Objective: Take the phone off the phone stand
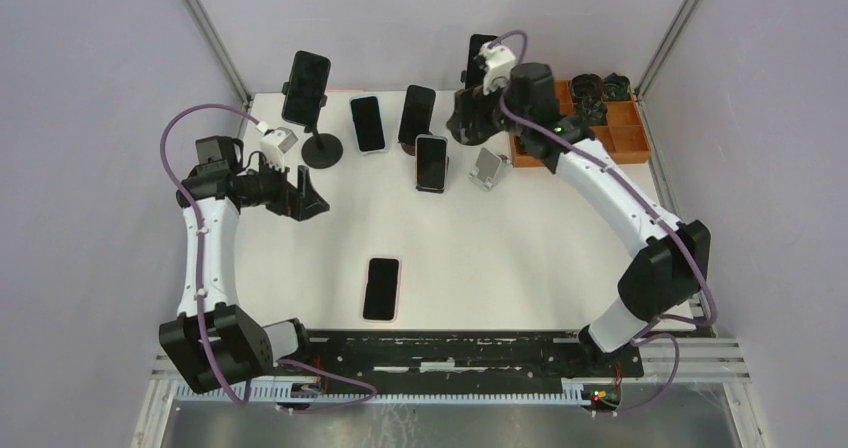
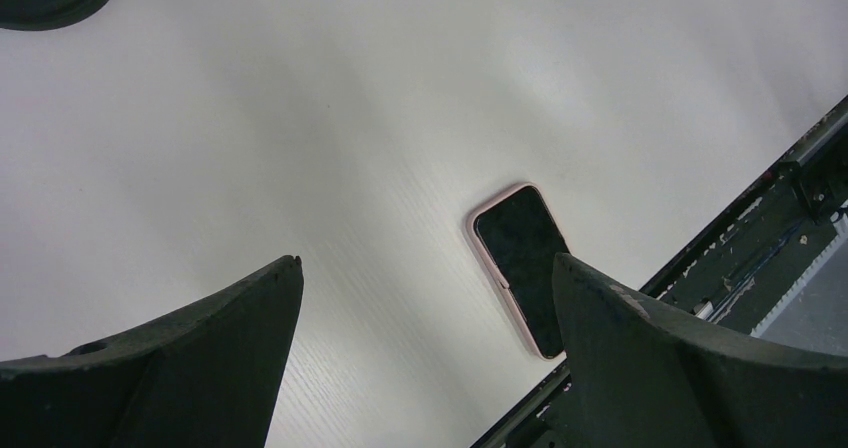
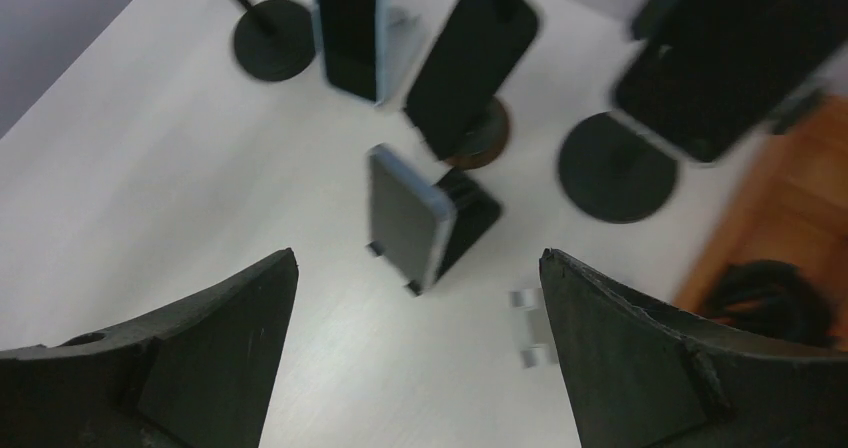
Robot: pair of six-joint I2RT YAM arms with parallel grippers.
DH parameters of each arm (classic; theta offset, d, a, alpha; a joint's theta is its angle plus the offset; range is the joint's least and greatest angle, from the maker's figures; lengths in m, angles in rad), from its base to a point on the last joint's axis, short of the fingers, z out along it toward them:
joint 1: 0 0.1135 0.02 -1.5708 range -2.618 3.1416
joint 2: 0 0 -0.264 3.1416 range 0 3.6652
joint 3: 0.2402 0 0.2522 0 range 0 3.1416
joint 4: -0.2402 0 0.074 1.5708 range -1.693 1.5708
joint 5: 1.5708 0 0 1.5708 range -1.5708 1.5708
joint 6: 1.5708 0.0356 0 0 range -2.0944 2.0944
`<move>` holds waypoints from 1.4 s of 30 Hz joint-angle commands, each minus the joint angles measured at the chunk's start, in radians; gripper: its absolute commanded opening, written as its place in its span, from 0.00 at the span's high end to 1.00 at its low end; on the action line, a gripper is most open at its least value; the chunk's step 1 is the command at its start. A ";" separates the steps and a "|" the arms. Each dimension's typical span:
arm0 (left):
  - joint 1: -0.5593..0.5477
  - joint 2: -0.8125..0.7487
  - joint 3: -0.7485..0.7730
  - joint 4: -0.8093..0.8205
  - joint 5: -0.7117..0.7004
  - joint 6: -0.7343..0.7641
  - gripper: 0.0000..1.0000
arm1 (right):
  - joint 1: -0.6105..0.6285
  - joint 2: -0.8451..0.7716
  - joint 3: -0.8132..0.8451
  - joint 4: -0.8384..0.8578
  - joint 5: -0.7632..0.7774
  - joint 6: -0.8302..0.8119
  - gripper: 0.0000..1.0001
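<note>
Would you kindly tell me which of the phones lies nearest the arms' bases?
The pink-cased phone, lying flat and alone near the front edge of the table; the others sit grouped at the far side.
</note>
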 commanded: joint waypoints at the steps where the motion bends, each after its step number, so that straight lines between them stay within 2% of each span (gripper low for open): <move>1: -0.001 0.018 0.057 -0.008 0.029 0.017 0.00 | -0.081 0.037 0.074 -0.036 0.030 -0.131 0.02; 5: 0.000 0.033 0.061 -0.008 0.004 0.008 0.00 | -0.112 0.139 0.150 -0.068 -0.003 -0.202 0.02; 10: -0.001 0.031 0.063 -0.008 0.008 0.010 0.00 | -0.131 0.198 0.090 0.028 -0.208 -0.228 0.02; 16: 0.000 0.033 0.070 -0.008 0.011 0.013 0.00 | -0.132 0.250 0.055 0.131 -0.371 -0.186 0.02; 24: -0.001 0.037 0.061 -0.007 0.022 0.016 0.00 | -0.132 0.362 0.109 0.170 -0.427 -0.143 0.02; 29: -0.001 0.030 0.062 -0.007 0.023 0.015 0.00 | -0.130 0.400 0.121 0.234 -0.452 -0.097 0.11; 35: 0.000 0.028 0.062 -0.008 0.022 0.019 0.00 | -0.113 0.418 0.092 0.323 -0.477 -0.064 0.26; 40: 0.000 0.029 0.061 -0.007 0.018 0.022 0.00 | -0.089 0.430 0.081 0.363 -0.483 -0.043 0.44; 42: 0.000 0.031 0.061 -0.008 0.012 0.021 0.00 | -0.082 0.434 0.083 0.372 -0.482 -0.036 0.54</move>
